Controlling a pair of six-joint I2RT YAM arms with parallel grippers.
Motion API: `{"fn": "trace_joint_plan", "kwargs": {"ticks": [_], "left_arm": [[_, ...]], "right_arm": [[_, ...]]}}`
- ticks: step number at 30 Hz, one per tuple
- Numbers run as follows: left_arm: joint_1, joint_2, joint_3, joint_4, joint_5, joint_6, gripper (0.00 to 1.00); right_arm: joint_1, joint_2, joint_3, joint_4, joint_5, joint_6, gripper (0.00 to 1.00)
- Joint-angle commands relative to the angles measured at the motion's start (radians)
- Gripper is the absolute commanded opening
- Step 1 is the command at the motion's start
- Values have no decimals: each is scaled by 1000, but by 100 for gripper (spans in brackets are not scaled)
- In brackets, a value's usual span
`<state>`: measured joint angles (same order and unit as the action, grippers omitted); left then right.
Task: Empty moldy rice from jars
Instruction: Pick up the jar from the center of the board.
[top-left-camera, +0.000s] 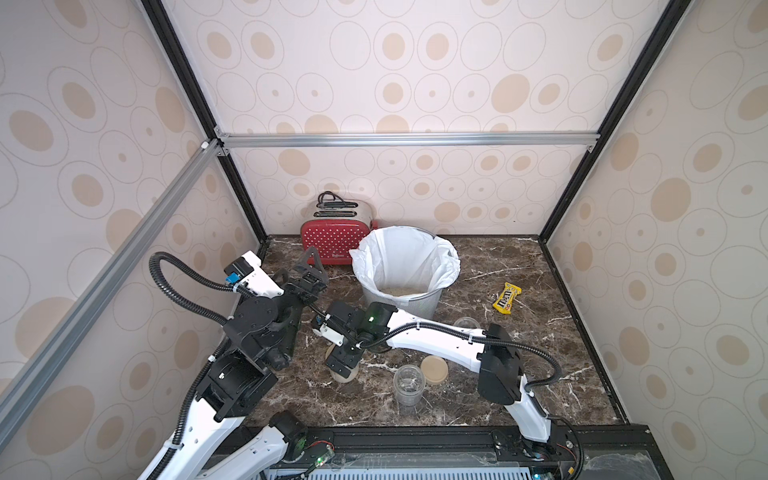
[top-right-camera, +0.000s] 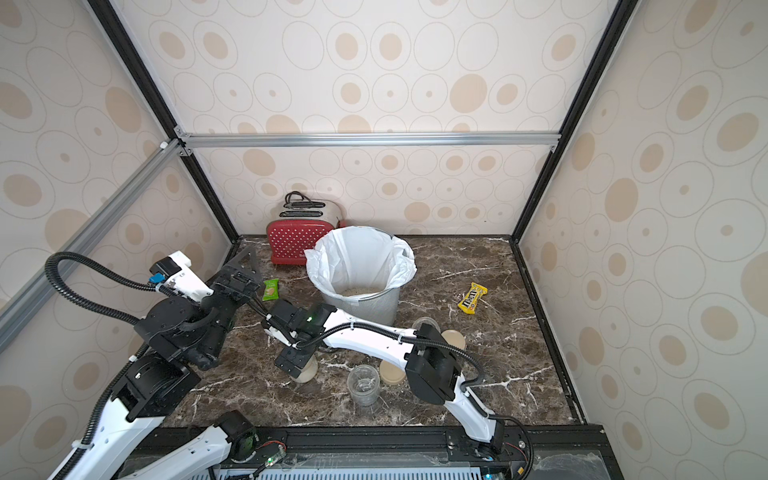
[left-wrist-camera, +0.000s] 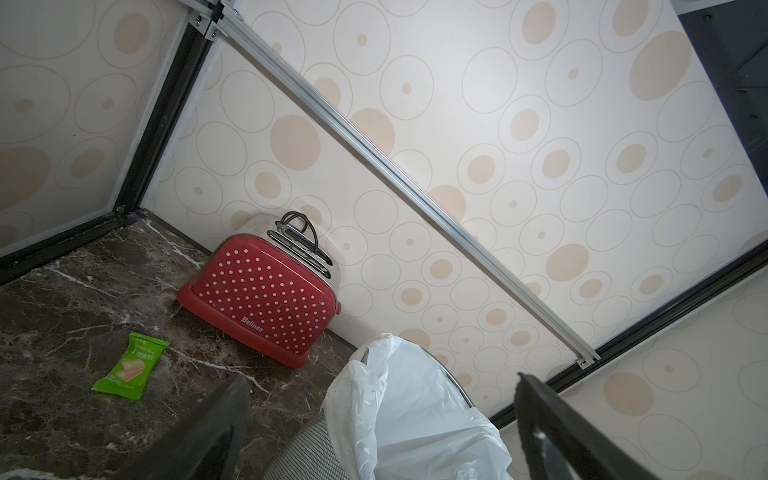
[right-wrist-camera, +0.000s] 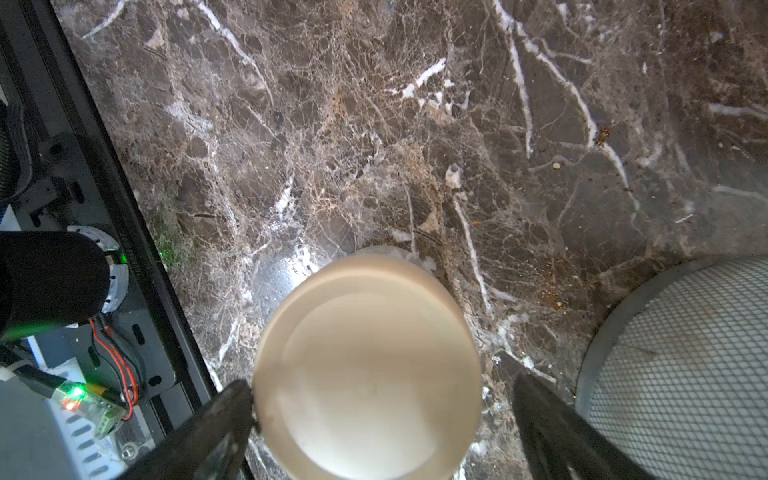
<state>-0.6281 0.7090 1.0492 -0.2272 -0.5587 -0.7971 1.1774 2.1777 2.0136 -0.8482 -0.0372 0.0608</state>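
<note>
Hovering above a lidded jar (right-wrist-camera: 365, 370) at lower centre on the desk (top-left-camera: 519, 266), the right pincer (right-wrist-camera: 382, 386) stands wide apart, flanking the lid. The smooth, breakable glass is probably best gripped around its sides. The left pincer (left-wrist-camera: 380, 382) gapes empty.

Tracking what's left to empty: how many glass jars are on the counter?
3. A lidded jar at the open right claw; an empty open jar near the front edge; another open jar partly behind the right arm, near the mesh bin. Others may be hidden.
</note>
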Motion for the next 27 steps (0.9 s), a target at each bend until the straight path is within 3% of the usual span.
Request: {"fn": "trace_joint_plan", "kwargs": {"ticks": [1,27], "left_arm": [[5,3,7,-15,0,-18,99],[4,4,2,-14,3,-23,99]], "right_arm": [[6,25,16,1,-18,5,100],[5,80,-3,26,-8,26,98]]}}
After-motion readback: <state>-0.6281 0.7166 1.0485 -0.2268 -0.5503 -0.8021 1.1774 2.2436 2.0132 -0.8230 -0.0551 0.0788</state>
